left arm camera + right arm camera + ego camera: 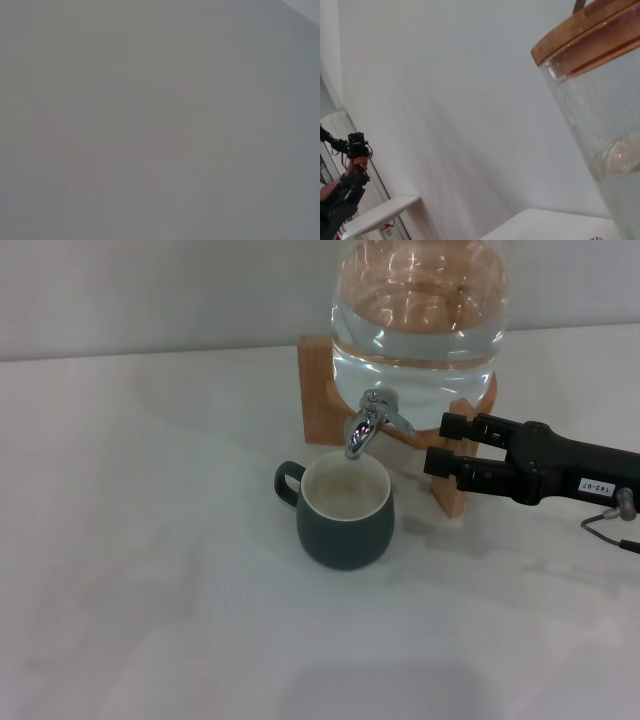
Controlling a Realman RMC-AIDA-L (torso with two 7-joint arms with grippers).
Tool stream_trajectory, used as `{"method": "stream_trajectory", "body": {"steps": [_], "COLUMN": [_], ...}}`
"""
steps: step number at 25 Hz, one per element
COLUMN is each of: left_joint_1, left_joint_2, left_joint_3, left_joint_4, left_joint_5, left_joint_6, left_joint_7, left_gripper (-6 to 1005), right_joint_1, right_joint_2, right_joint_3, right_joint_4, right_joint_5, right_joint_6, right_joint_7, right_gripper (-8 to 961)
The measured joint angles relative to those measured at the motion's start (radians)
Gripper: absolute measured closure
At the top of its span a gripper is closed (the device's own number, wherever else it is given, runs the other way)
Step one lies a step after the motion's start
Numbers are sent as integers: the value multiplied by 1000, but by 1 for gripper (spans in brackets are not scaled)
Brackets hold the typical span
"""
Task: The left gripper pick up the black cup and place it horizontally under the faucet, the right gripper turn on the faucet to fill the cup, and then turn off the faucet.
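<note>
1. The right gripper (445,452) is held just right of the faucet (368,423), with its fingers wide apart and nothing held between them.
2. The left gripper is not seen in any view.
3. The cup (345,512) is stood upright on the table (150,540), right under the faucet, with its handle turned to the left.
4. The jar (420,310) is set on a wooden stand (322,400).
</note>
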Motion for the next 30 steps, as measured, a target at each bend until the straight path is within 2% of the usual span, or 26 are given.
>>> {"method": "stream_trajectory", "body": {"steps": [4, 7, 13, 21, 30], "left_joint_1": [39, 45, 37, 25, 21], "left_joint_2": [0, 0, 1, 3, 2], "left_joint_3": [0, 2, 6, 8, 7], "left_joint_4": [0, 0, 0, 0, 0], "left_joint_5": [-37, -42, -42, -42, -43], "left_joint_6": [0, 0, 2, 12, 29], "left_joint_7": [0, -2, -2, -2, -3], "left_gripper": [583, 582, 580, 578, 576], "right_joint_1": [0, 1, -5, -8, 3], "right_joint_2": [0, -1, -3, -2, 5], "right_joint_3": [0, 0, 0, 6, -40], "right_joint_4": [-1, -1, -7, -13, -13], "right_joint_5": [0, -3, 0, 3, 5], "right_joint_6": [0, 3, 24, 130, 135], "right_joint_7": [0, 0, 4, 7, 8], "right_gripper": [111, 111, 111, 111, 111]}}
